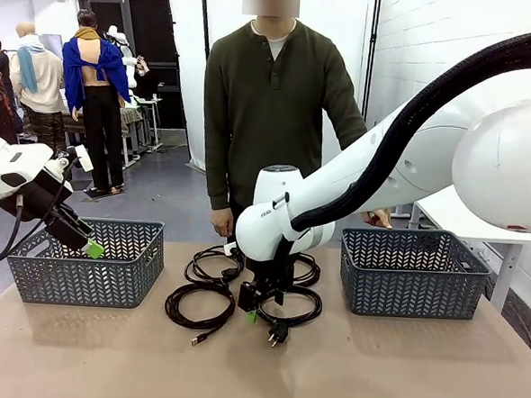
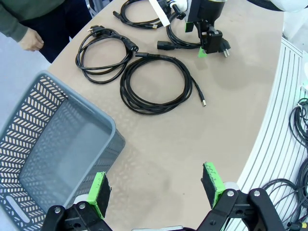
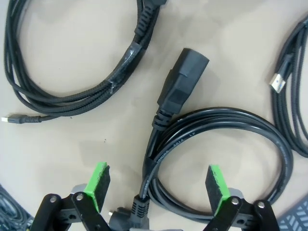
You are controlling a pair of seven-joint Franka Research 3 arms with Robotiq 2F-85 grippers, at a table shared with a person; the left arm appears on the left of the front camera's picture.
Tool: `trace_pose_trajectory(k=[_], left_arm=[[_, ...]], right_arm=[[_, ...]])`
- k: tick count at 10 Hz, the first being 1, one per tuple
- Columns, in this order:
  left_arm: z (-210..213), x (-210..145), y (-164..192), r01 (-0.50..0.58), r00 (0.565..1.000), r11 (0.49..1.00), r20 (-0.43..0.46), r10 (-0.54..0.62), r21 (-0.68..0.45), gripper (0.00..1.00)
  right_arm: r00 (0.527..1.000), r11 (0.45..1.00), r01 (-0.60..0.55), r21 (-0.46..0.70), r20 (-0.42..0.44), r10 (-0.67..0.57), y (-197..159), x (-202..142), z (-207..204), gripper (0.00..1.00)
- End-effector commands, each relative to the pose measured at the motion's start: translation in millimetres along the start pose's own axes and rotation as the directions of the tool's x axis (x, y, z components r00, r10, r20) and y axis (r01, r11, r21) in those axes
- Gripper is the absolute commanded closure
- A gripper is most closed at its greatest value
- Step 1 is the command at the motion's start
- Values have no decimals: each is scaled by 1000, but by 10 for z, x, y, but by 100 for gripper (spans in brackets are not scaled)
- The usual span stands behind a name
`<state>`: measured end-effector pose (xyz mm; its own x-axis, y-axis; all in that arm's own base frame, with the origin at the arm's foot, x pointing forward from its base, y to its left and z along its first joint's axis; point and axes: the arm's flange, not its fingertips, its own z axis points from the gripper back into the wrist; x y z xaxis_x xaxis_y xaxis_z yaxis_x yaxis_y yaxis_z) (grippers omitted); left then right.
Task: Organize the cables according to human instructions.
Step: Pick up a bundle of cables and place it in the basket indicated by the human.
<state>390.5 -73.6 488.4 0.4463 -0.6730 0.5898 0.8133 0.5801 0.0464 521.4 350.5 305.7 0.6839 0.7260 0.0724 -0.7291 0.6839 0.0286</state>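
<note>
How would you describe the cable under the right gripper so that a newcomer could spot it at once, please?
On the table between the two grey baskets, find the near cable beneath the open right gripper. Its pronged plug points toward the robot, whereas the coil beside it ends in a slim USB tip.

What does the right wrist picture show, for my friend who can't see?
The open right end effector hovers over a coiled black power cable on the tan table. A braided black cable lies beyond.

Right hand [image 1: 263, 313] hangs over cables [image 1: 199, 324] (four coils).
</note>
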Motion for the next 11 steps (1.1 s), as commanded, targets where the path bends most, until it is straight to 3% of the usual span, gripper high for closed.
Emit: trace_pose_trajectory(k=[1,2,4,5,9,10,11], left_arm=[[6,-19,25,10,1000,1000,12,-10,-17,0],[6,-19,25,10,1000,1000,12,-10,-17,0],[6,-19,25,10,1000,1000,12,-10,-17,0],[6,-19,25,10,1000,1000,12,-10,-17,0],[6,-19,25,10,1000,1000,12,-10,-17,0],[6,-19,25,10,1000,1000,12,-10,-17,0],[6,-19,25,10,1000,1000,12,-10,-17,0]], right_arm=[[1000,999,12,-37,-9,-13,9,75,-38,0],[1000,999,13,-41,-12,-13,2,77,-59,0],[1000,999,15,-40,-16,-16,3,77,-81,14],[1000,999,17,-39,-15,-18,1,80,-69,26],[1000,999,24,-32,-16,-24,-4,78,-51,94],[999,999,30,-29,-20,-31,-6,70,-63,100],[999,999,43,-25,-26,-44,-4,61,-61,100]])
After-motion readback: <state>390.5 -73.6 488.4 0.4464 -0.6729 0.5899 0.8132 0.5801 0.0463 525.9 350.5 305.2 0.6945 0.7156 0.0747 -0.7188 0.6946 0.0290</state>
